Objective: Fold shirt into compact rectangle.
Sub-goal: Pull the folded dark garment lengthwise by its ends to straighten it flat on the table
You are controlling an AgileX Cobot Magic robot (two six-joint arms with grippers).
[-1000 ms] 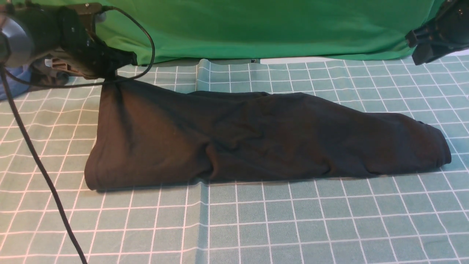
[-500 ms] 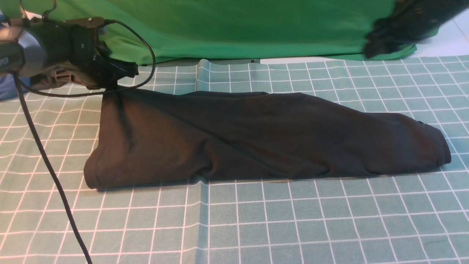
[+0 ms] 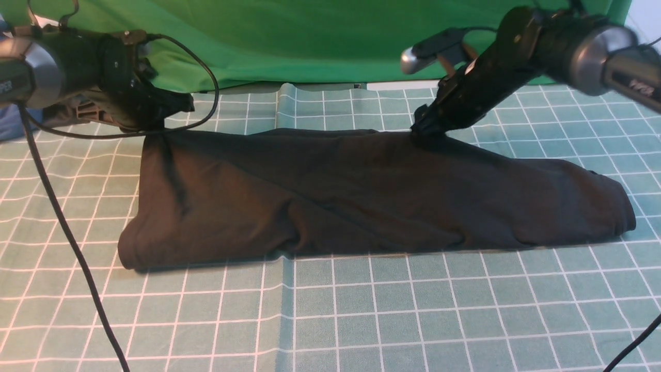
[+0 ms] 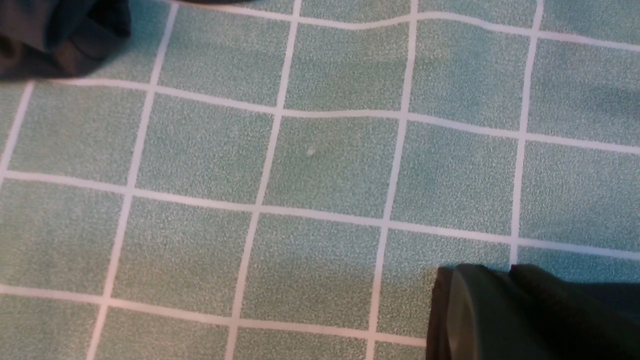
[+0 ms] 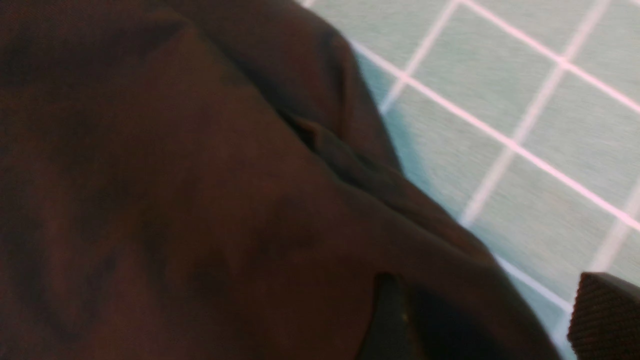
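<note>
The black shirt (image 3: 361, 196) lies as a long folded band across the checked table cover, its left end wider than its right. My left gripper (image 3: 161, 120) is shut on the shirt's far left corner. In the left wrist view its fingers (image 4: 470, 310) are pressed together with dark cloth (image 4: 560, 310) around them. My right gripper (image 3: 424, 130) is down at the shirt's far edge, right of the middle, and open. One finger (image 5: 390, 320) rests on the shirt (image 5: 175, 190), the other finger (image 5: 605, 315) over the table cover, so the edge lies between them.
A bright green cloth (image 3: 330, 41) hangs along the back. The teal checked table cover (image 3: 361, 320) spreads in front of the shirt. The left arm's black cable (image 3: 67, 232) trails down the left side, and another cable (image 3: 635, 341) crosses the near right corner.
My right arm has swung in from the far right corner down to the shirt's far edge, and its jaws have opened. The left gripper keeps hold of the corner, almost still.
</note>
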